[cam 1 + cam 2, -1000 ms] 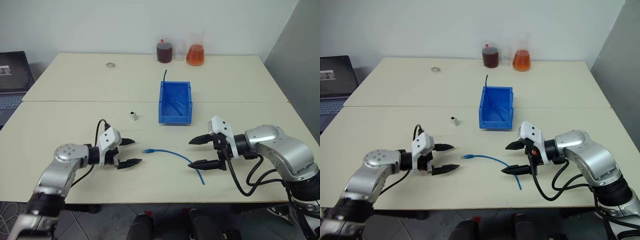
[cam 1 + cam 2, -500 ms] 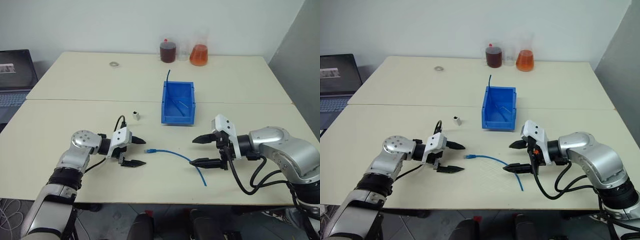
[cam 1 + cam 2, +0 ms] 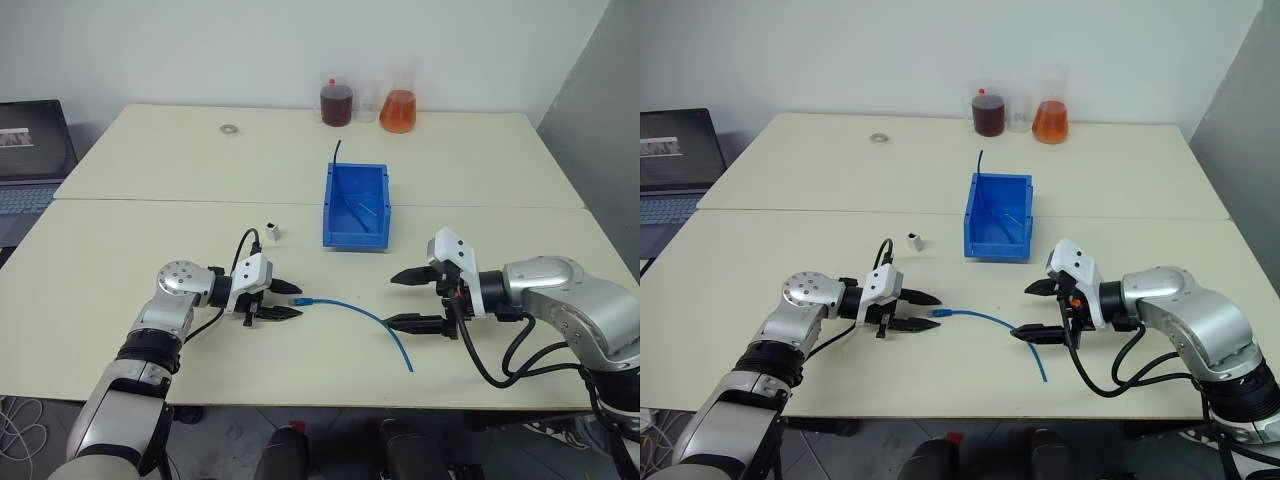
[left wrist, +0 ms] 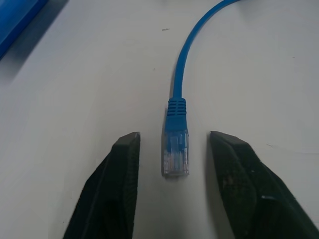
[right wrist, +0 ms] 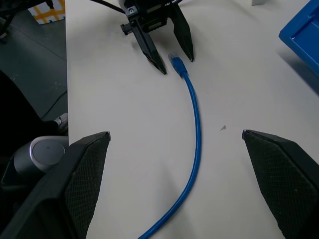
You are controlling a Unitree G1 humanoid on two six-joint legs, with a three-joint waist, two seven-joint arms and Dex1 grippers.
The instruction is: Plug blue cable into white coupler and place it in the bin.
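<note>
Jaws of my left gripper (image 4: 174, 189) stood partly open around the blue cable's (image 3: 365, 312) clear plug (image 4: 175, 154) on the table (image 3: 150, 240), not touching it. My right gripper (image 3: 412, 298) hung wide open, holding nothing. White coupler (image 3: 271, 232) sat beside the bin (image 3: 355, 205).

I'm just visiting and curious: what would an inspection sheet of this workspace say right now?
Surface: pale table, two tops joined.
Job's things: blue cable lying loose; white coupler apart from it; bin holding a dark thin cable.
Clutter: three flasks, a small ring at the far edge.
Grippers: left gripper open, straddling the cable's clear plug without touching; right gripper open, above the cable's middle.
Cables: black leads on both wrists.
Surroundings: laptop, white wall.
</note>
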